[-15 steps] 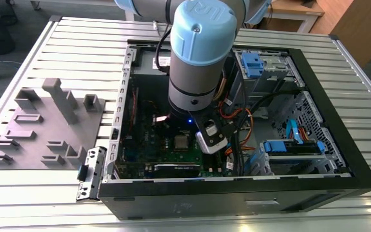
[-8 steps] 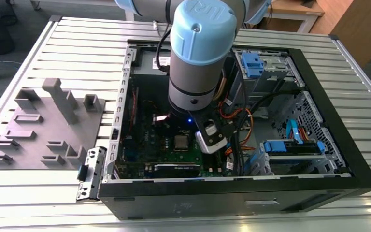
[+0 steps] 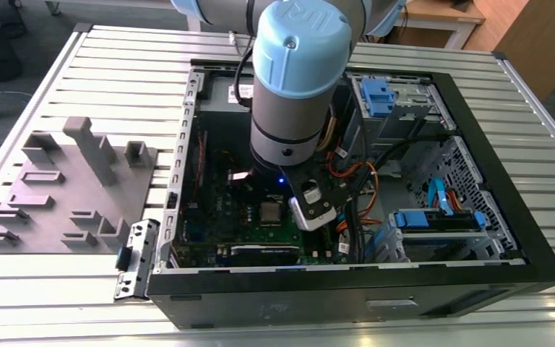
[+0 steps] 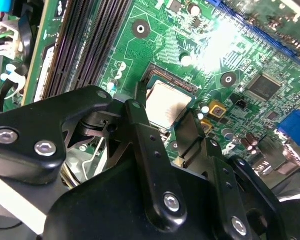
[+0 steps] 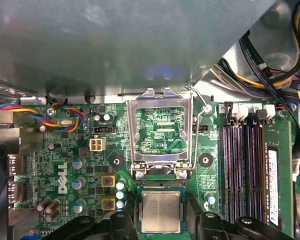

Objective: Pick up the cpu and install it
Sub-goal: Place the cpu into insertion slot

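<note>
My fingers (image 4: 145, 145) are clamped on two edges of the cpu (image 4: 167, 102), just above the socket (image 5: 160, 185), mid-frame in the exterior view. I judge this is the installing step: seating needs it flat and square.

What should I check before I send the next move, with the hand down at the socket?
1. The load frame stands swung up, off the socket: ok.
2. The cpu is held square over the socket in the first wrist view: ok.
3. The cpu is seated fully flat: not yet.
4. The hand is centred on the cpu: ok.
5. Whether the hand grips the cpu: yes.
6. Clearance between the orange cables and the arm in the exterior view: cannot tell.
</note>
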